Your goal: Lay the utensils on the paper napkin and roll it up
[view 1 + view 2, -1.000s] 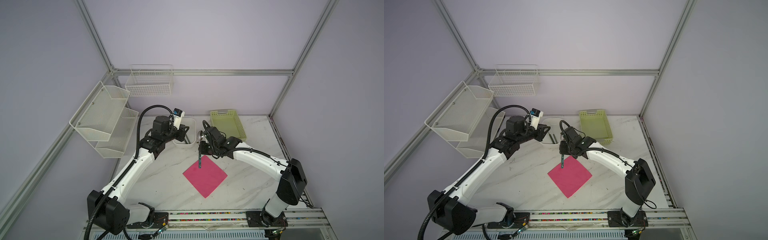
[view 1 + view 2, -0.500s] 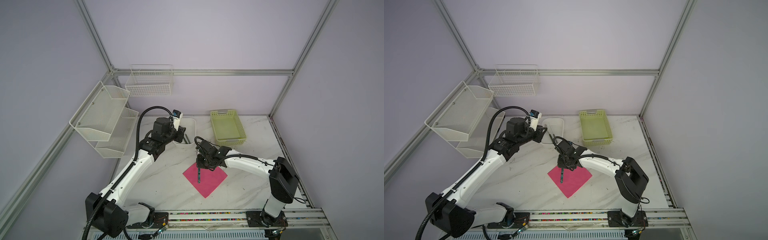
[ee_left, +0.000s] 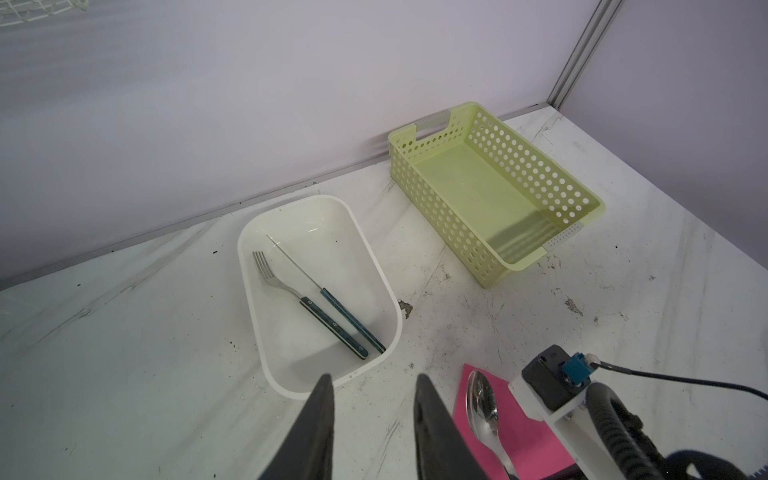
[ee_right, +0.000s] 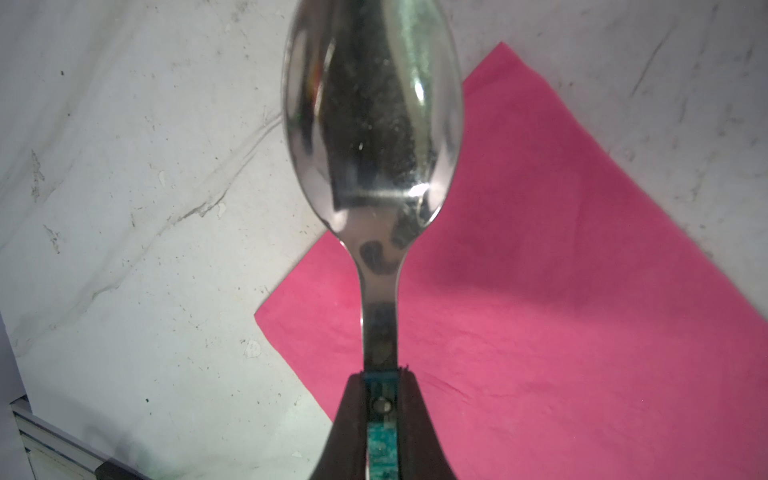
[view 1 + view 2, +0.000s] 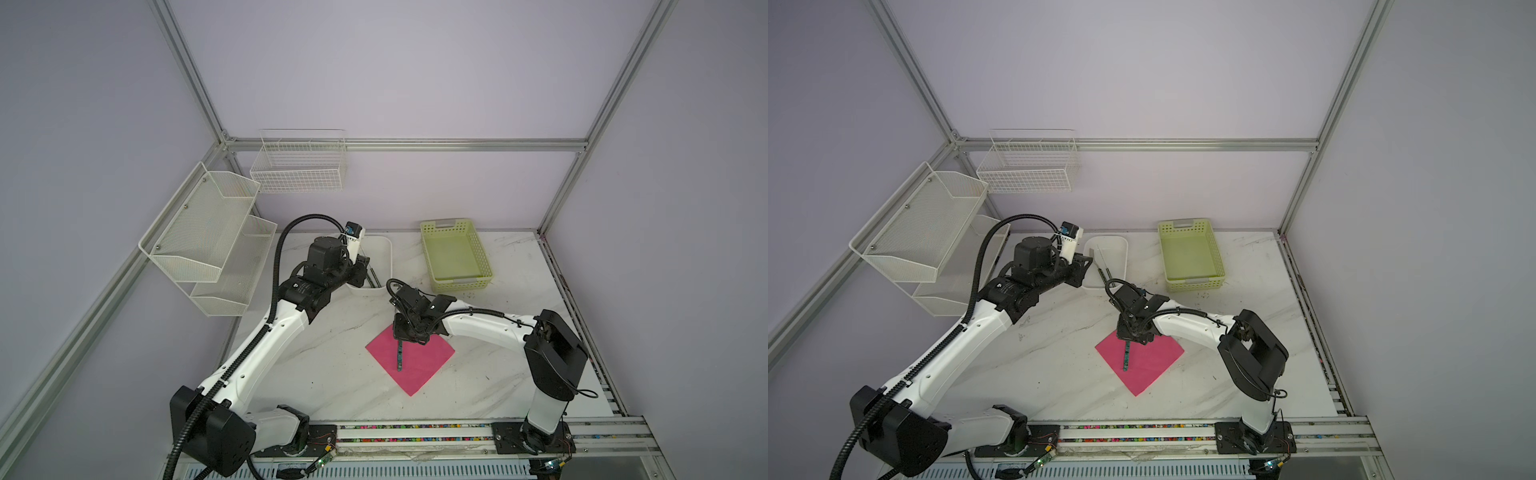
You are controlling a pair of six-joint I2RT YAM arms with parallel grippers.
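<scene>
The pink paper napkin (image 5: 428, 365) (image 5: 1154, 365) lies flat on the marble table as a diamond. My right gripper (image 4: 381, 399) (image 5: 406, 332) is shut on the teal handle of the spoon (image 4: 374, 124) (image 5: 399, 357), low over the napkin's far corner. The spoon's bowl reaches past the napkin's edge. The handle slants down over the pink sheet (image 4: 561, 291). The fork (image 3: 286, 286) lies in the white bin (image 3: 376, 266) beside a thin teal-handled knife (image 3: 332, 303). My left gripper (image 3: 372, 378) (image 5: 362, 269) hovers open and holds nothing at the bin's near end.
A light green perforated basket (image 5: 482, 257) (image 3: 436, 199) stands at the back right of the table. White wire racks (image 5: 208, 232) hang on the left wall and a wire basket (image 5: 299, 166) on the back wall.
My right arm has carried the spoon from beside the white bin forward and down over the napkin. The left gripper has shifted slightly to the left and opened a little.
</scene>
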